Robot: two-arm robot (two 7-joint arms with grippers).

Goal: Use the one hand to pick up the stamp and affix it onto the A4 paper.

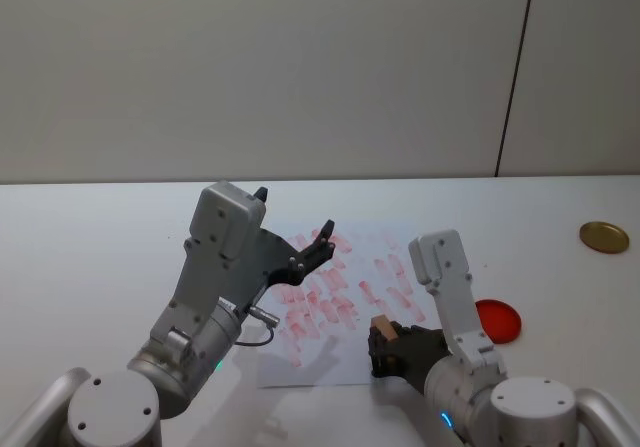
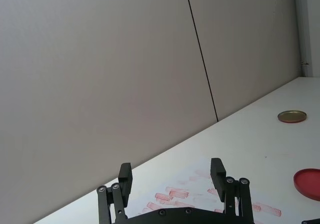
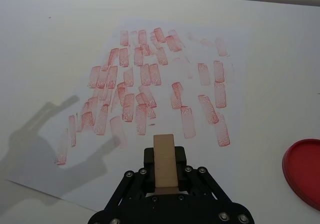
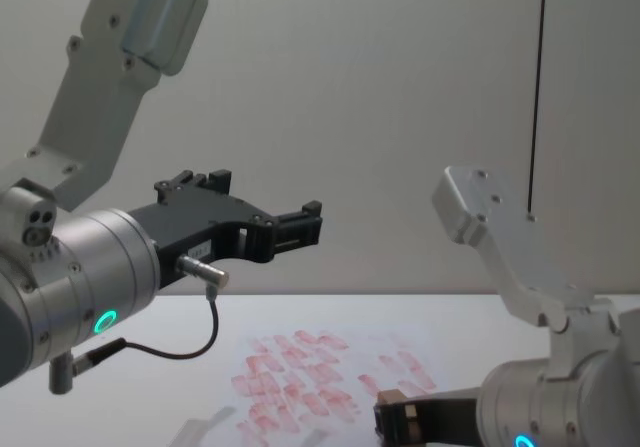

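The stamp (image 3: pixel 164 160), a light-tan wooden block, sits between the fingers of my right gripper (image 3: pixel 165 171), which is shut on it above the near edge of the A4 paper (image 3: pixel 165 43). The head view shows the stamp (image 1: pixel 381 324) in the right gripper (image 1: pixel 383 349) at the paper's (image 1: pixel 345 367) near right corner; the chest view shows the stamp (image 4: pixel 405 419) low over the sheet (image 4: pixel 330 379). The paper is white and covered with pinkish-red rectangular marks. My left gripper (image 1: pixel 295 229) hangs open, raised above the paper's left part, with nothing in it (image 2: pixel 172 176).
A flat round red ink pad (image 1: pixel 497 320) lies on the white table just right of the paper (image 3: pixel 304 171). A gold round lid (image 1: pixel 604 236) rests at the far right. A grey wall stands behind the table.
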